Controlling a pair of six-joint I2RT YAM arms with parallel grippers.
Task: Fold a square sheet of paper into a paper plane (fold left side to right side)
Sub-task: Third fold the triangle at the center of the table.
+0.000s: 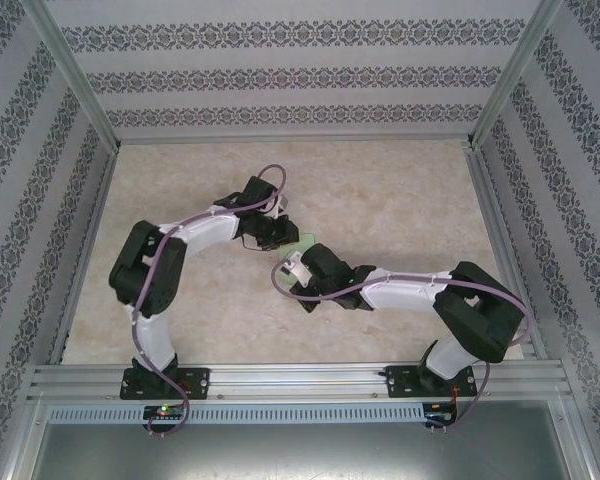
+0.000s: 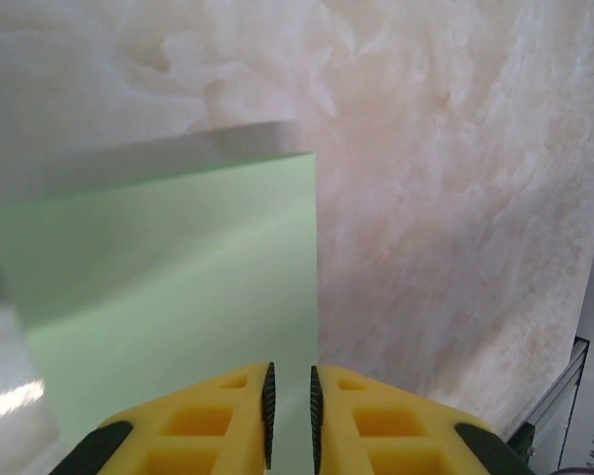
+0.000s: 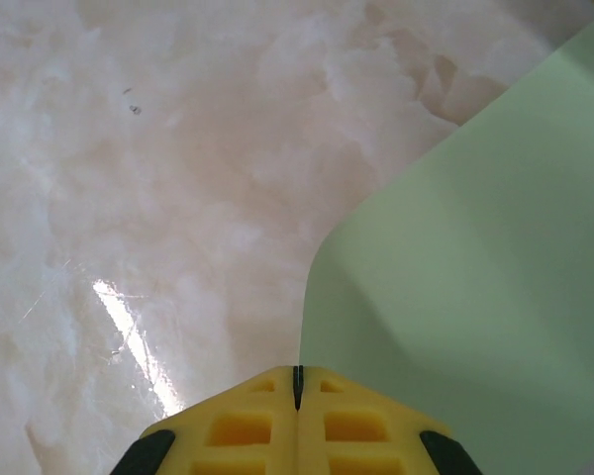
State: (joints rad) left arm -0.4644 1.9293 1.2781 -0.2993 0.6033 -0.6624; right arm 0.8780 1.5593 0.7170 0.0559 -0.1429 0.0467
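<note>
Just one square sheet of paper [image 2: 168,297]

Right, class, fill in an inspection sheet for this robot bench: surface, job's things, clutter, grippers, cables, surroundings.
Surface: pale marble-look tabletop, glossy, with glare patches.
Job's things: light green square sheet of paper near the table's middle between the two wrists, partly lifted and curved, not yet a plane.
Clutter: nothing seen.
Grippers: left gripper over the sheet, a narrow gap between its jaws; right gripper shut, the sheet's edge meeting its tips, grip unclear.
Cables: purple-grey cables looped along both arms, off the paper.
Surroundings: patterned walls, metal frame at the near edge.
</note>
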